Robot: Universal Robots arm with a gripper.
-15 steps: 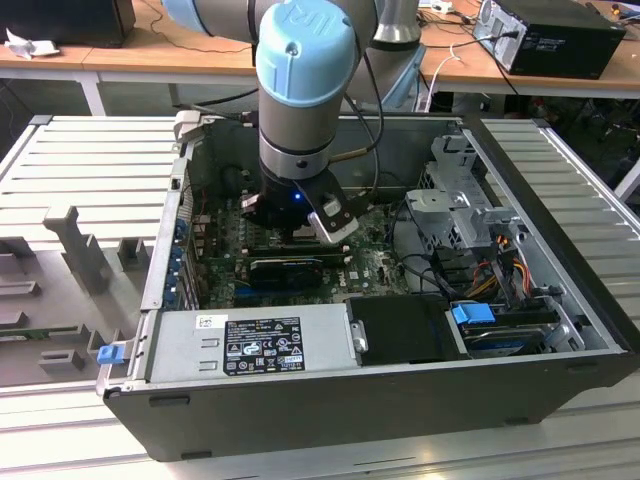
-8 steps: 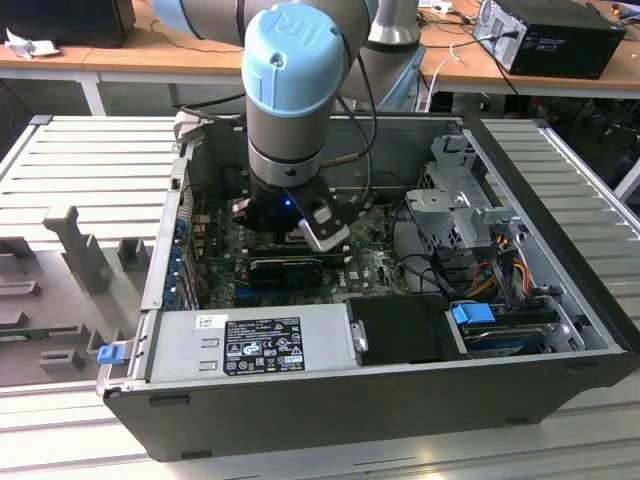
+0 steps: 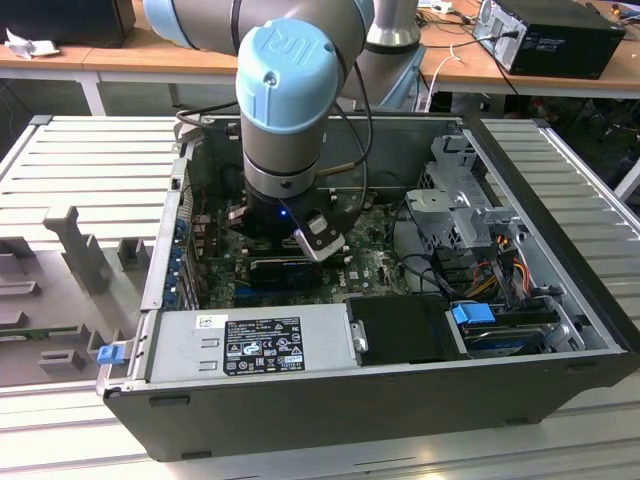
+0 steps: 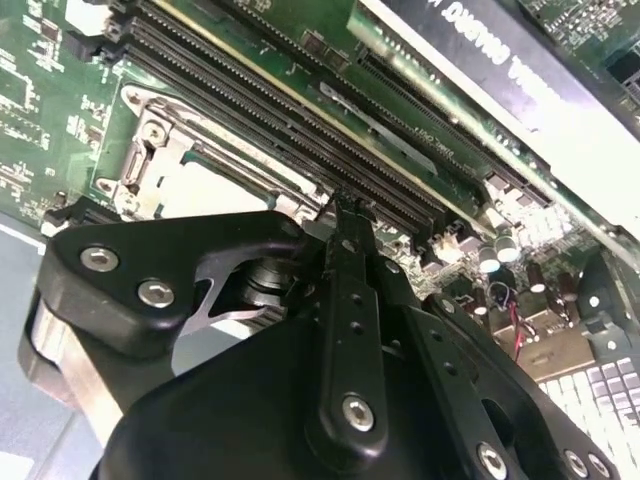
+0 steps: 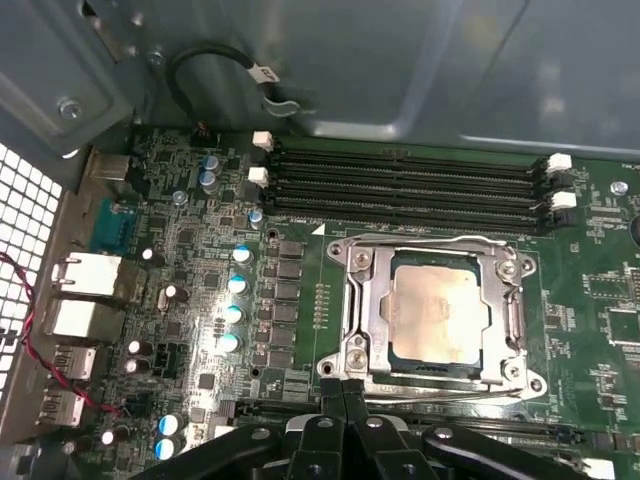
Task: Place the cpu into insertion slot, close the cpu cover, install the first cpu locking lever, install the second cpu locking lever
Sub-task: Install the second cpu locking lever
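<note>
In the first wrist view the cpu [image 5: 438,312] lies flat in the insertion slot [image 5: 338,366], its silvery top showing through the window of the cpu cover [image 5: 366,310], which lies down over it. A thin wire lever [image 5: 430,240] runs along the socket edge beside the memory slots. My gripper [image 5: 344,388] is shut, its black fingertips pressed together at the socket's opposite edge, with nothing seen between them. The second wrist view shows the gripper [image 4: 345,205] tip just beside the cover [image 4: 150,150]. In the exterior view the arm's wrist [image 3: 290,120] hangs over the open computer case.
Black memory slots [image 5: 410,185] run along one side of the socket, and capacitors [image 5: 232,300] and rear ports [image 5: 75,290] stand beyond another. A long black card [image 4: 500,60] lies close by. The power-supply box [image 3: 250,340] and drive cage [image 3: 460,200] line the case walls.
</note>
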